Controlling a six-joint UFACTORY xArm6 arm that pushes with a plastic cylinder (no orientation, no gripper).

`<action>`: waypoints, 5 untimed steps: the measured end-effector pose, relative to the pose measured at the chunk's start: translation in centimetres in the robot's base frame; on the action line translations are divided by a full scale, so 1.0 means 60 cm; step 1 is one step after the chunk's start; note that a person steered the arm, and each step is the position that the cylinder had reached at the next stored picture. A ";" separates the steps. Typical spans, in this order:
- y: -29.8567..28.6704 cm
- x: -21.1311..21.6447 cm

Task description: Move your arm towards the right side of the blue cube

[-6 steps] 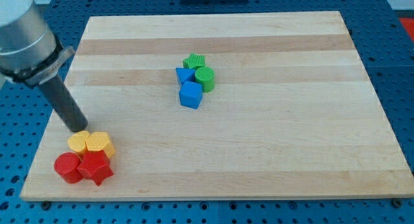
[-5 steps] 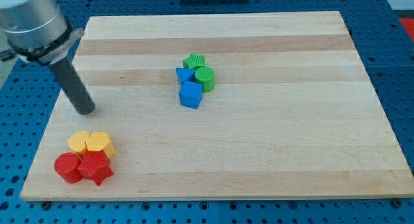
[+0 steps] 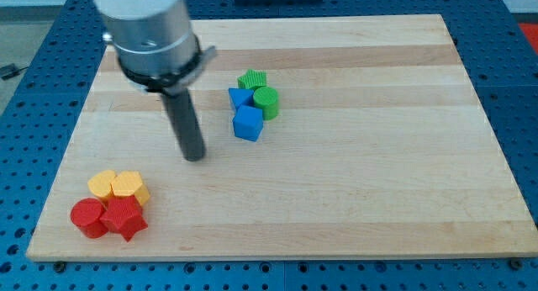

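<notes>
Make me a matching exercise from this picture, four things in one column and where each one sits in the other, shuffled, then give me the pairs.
Column one:
1. my tip
2. blue cube
3. red star
4. green cylinder

Column two:
A. bottom left corner of the board
B. view's upper right of the blue cube, touching it
C. lowest of the middle cluster
D. bare wood, to the view's left of the blue cube

Pairs: 1-D, 2-C, 3-A, 4-B

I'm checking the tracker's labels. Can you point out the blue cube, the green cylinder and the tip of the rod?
blue cube (image 3: 247, 123): camera view, middle of its top face.
green cylinder (image 3: 266, 97): camera view, on its round top.
my tip (image 3: 195, 156): camera view, the rod's very end, to the view's left of the blue cube.
</notes>
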State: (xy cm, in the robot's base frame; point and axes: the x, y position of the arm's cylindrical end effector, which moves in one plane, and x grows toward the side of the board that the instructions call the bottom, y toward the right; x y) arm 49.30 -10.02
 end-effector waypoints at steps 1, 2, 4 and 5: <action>0.129 0.005; 0.207 -0.036; 0.143 -0.071; 0.083 -0.072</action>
